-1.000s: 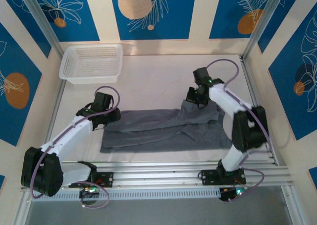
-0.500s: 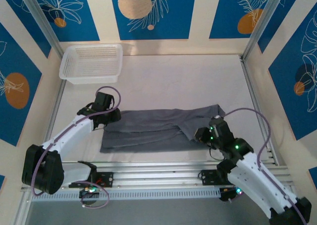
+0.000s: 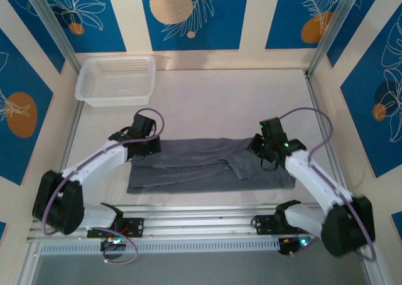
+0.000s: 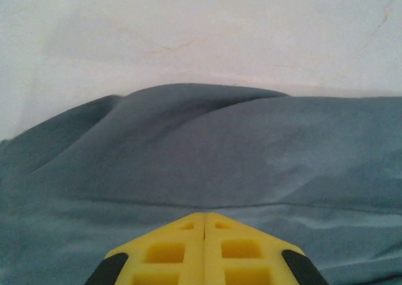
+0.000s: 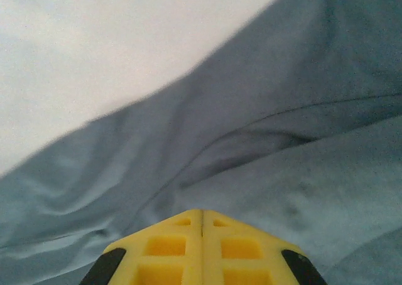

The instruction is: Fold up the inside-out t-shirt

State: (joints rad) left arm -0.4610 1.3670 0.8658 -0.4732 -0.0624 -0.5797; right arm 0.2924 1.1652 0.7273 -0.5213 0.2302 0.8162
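The dark grey inside-out t-shirt point(image 3: 207, 169) is lying in a long, rumpled band across the table point(image 3: 213, 103), close to its near edge, and the white basket point(image 3: 116, 78) is sitting in the far left corner. The left gripper point(image 4: 203, 215) is raised above the table near the shirt's far left corner and the right gripper point(image 5: 201, 211) at its far edge, a little in from the right end. Both pairs of yellow fingers are meeting tip to tip, though I can't quite tell if any fabric is being pinched.
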